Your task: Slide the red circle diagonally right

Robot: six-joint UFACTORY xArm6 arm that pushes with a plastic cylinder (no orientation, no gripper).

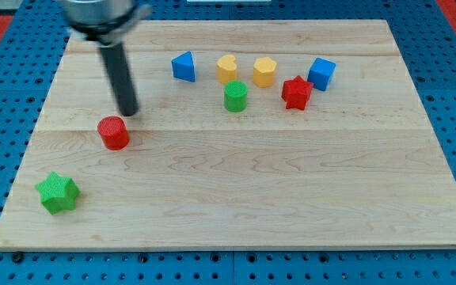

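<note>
The red circle (114, 132) sits on the wooden board (236, 198) at the view's left, about mid-height. My tip (127, 112) stands just above and slightly right of it, very close to its upper edge. The dark rod rises from the tip to the view's top left.
A green star (58, 192) lies at the lower left. Along the top stand a blue triangle (184, 66), a yellow heart (227, 69), a yellow hexagon (264, 72), a blue cube (321, 74), a red star (296, 92) and a green cylinder (235, 96).
</note>
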